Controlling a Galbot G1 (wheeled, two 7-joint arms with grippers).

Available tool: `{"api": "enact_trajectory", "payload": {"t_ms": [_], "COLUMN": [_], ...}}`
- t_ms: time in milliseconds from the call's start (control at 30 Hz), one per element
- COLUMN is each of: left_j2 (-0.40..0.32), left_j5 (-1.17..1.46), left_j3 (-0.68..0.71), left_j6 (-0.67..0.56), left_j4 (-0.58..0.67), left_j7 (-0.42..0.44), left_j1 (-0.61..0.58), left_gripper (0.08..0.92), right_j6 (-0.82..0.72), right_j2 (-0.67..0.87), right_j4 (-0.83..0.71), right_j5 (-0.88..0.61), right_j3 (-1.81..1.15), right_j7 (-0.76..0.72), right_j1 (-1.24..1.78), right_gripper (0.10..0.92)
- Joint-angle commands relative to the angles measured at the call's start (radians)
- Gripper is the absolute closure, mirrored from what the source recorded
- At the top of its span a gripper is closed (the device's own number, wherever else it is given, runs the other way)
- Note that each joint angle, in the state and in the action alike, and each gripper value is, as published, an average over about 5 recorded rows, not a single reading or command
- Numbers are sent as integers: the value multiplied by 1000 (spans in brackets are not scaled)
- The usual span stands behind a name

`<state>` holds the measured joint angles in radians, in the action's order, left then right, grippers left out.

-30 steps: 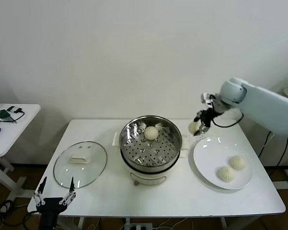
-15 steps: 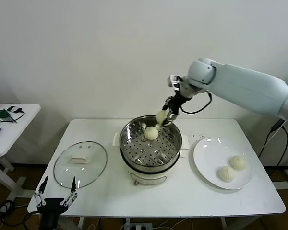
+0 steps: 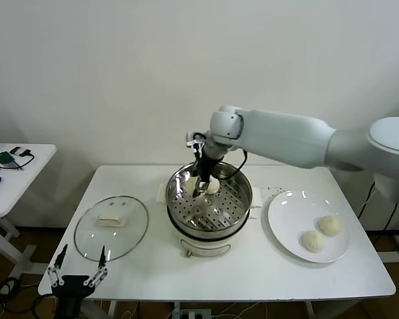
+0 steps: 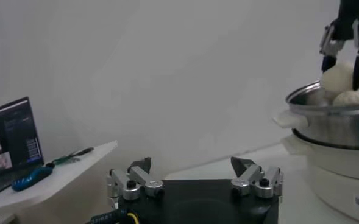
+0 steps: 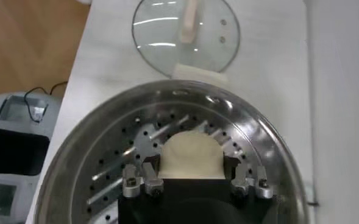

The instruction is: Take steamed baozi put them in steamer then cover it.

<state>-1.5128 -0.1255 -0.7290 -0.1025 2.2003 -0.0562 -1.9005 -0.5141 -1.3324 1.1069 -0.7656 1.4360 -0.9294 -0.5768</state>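
Stainless-steel steamer (image 3: 209, 199) sat mid-table with our right gripper (image 3: 201, 189) lowered over its perforated tray, fingers clamped on a baozi (image 5: 190, 156) beside one already inside (image 3: 213, 185), so we judged it ready for release. Two baozi (image 3: 321, 232) waited on the white plate (image 3: 283, 232); the glass cover (image 3: 111, 226) lay aside near our parked left gripper (image 3: 75, 269), fingers apart.

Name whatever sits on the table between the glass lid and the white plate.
The steamer, in the head view, with the right claw holding a baozi over its tray.

We see the steamer (image 3: 209, 199) gleaming, polished perforated metal on a glossy white plastic base. Left of it, the cover (image 3: 111, 227) is clear glass, metal-rimmed. Smooth matt dough on the baozi (image 3: 330, 225), lower right.
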Motion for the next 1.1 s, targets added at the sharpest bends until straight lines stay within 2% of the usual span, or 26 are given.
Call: {"api": "enact_trajectory", "payload": {"t_ms": [33, 233, 433, 633, 833, 1100], "left_j2": [-3, -6, -7, -7, -6, -4], "left_j5": [1, 0, -1, -1, -3, -11], "left_j3": [1, 1, 1, -1, 2, 6], "left_j6": [3, 5, 7, 8, 9, 13], "left_j4": [0, -3, -5, -5, -4, -6], "left_j7": [0, 1, 1, 1, 1, 3], "left_j1": [4, 11, 14, 15, 16, 26], "left_gripper": [177, 177, 177, 177, 177, 177], "right_j6": [-6, -1, -6, -3, 37, 133], "right_j2": [-63, -63, -59, 1, 183, 531], "right_j4": [-34, -47, -39, 11, 123, 292], "right_j5": [3, 18, 21, 23, 36, 146], "right_j3": [20, 23, 17, 13, 17, 54], "right_j7": [15, 16, 17, -12, -85, -180], "right_j1": [35, 46, 51, 1, -136, -267], "right_gripper": [360, 343, 222, 203, 202, 203]}}
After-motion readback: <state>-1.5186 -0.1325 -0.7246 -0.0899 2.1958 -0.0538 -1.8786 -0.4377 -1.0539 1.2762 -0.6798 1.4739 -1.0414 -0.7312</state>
